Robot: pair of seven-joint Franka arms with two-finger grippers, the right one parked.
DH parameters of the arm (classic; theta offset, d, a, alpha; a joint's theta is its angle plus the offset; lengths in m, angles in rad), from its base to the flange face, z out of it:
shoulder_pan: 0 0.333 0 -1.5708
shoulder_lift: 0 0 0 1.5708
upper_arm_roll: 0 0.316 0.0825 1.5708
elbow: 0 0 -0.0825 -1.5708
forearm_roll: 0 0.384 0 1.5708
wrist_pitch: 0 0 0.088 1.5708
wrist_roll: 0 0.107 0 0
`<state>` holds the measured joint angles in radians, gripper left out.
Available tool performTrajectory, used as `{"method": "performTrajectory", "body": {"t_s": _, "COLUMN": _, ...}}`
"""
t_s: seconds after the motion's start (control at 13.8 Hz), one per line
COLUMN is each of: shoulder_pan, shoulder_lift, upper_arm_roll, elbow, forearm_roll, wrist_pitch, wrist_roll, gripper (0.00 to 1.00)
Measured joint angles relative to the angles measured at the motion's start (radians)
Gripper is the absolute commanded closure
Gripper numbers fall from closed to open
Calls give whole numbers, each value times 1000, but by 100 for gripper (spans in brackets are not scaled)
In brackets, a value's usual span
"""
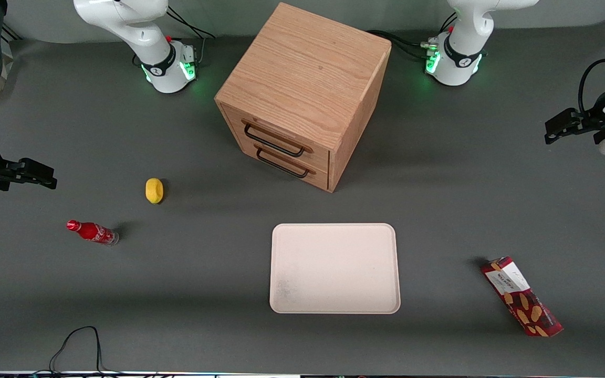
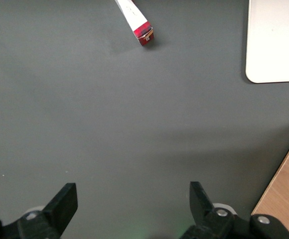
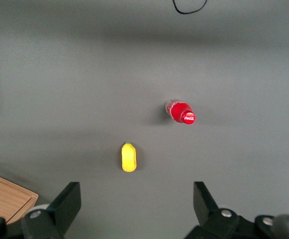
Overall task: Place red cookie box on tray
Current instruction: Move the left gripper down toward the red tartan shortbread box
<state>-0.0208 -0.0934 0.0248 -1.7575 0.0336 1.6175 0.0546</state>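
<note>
Currently the long narrow dark red cookie box with a white label at one end lies flat on the dark grey desk, toward the working arm's end. It is set at a slant, label end farther from the front camera than the end with the orange-yellow cookie pictures. Nothing touches it.

The large flat pale cream-pink rectangular tray with rounded corners and a low rim sits near the middle of the desk, nearer the front camera than the light oak two-drawer wooden cabinet. Box and tray are well apart, with bare desk between them. The tray carries nothing.

The left arm's black two-finger hand hangs above the desk at the working arm's end, farther from the front camera than the box and well clear of it. The left wrist view shows the hand with its two fingers spread wide, holding nothing; only grey desk shows between them. That same view catches the label end of the box and one corner of the tray.

Toward the parked arm's end of the desk: a small red soda bottle lying on its side, and a small yellow lemon-shaped object near it, farther from the front camera.
</note>
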Motion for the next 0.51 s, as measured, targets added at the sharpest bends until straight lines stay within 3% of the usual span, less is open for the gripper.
{"method": "performTrajectory", "body": {"t_s": 0.51, "shoulder_pan": -5, "shoulder_lift": 35, "upper_arm_roll": -3, "elbow": -2, "forearm_roll": 1, "wrist_pitch": 67, "wrist_roll": 61, "gripper": 0}}
